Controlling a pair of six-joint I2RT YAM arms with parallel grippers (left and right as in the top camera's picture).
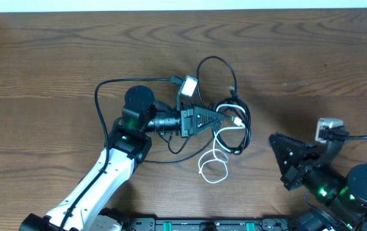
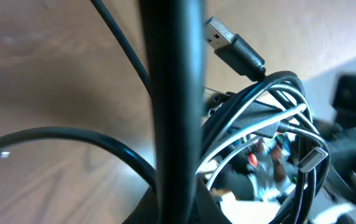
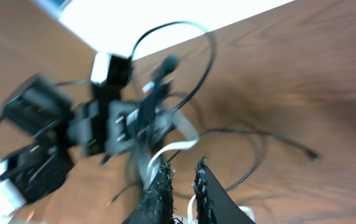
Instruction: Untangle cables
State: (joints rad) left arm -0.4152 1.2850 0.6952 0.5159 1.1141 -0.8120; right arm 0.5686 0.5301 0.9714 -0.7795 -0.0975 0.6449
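The cables hang knotted above mid-table: black loops wound around a white cord. My left gripper points right into the knot and is shut on a black cable, which rises straight in front of the left wrist camera and hides the jaws. Behind it I see a USB plug and white strands. My right gripper sits apart, right of the tangle, touching no cable. Its frayed fingers stand a narrow gap apart, with table, my left gripper and black and white cables showing beyond them.
A white camera block sits on the left gripper, left of the tangle. A long black cord sweeps out left around the left arm's wrist. The table's far edge runs along the top.
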